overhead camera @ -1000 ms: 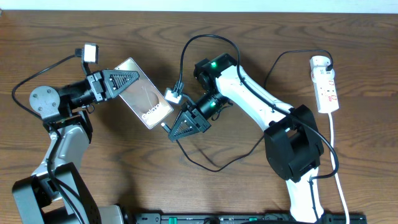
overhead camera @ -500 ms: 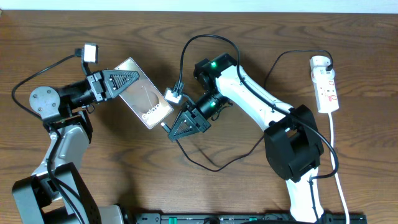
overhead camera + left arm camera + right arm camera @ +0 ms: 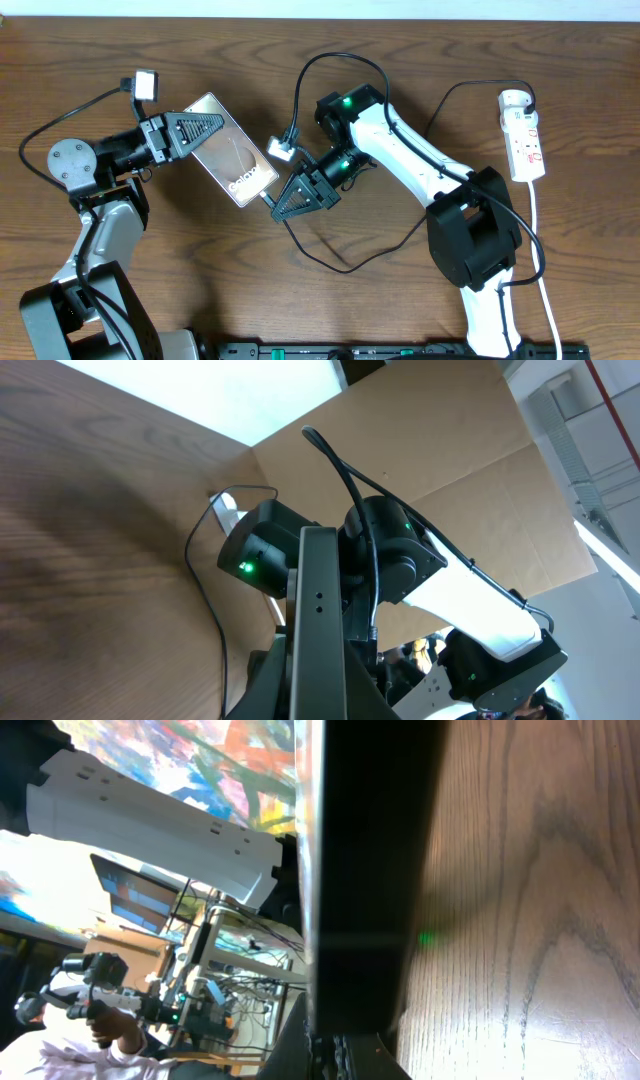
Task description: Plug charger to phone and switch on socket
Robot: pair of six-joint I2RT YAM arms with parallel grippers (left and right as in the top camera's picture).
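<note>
Compared with the earlier frames, the right tool [image 3: 270, 201] is found nudged slightly upward and closer to the phone [image 3: 235, 160], while the left tool [image 3: 215, 125] and the phone are left where they were. The phone's long axis is laid on a diagonal, from upper left to lower right in the overhead view, with the end bearing the "Galaxy" lettering turned toward the right tool. The opposite, upper-left end is clamped in the left tool, which is closed on it; whether the phone rests on the desk [image 3: 200, 290] cannot be told. The right tool is clenched as well, and the plug end of the charger [image 3: 345, 271] is judged to be pinched in it, since the thin black cable is seen leaving beneath it and looping away over the desk. The right tool's tip is set just beside the phone's lower-right short edge, near the corner; contact cannot be confirmed. The phone is thus placed up and to the left of that tool, and the plug is judged to need driving along the diagonal into the short edge. The tool appears angled across that axis rather than along it, but the plug is already pointed along that axis, so no turn of heading appears called for. The socket [image 3: 524, 140] is left well apart at the desk's right side, nearer the right arm
</note>
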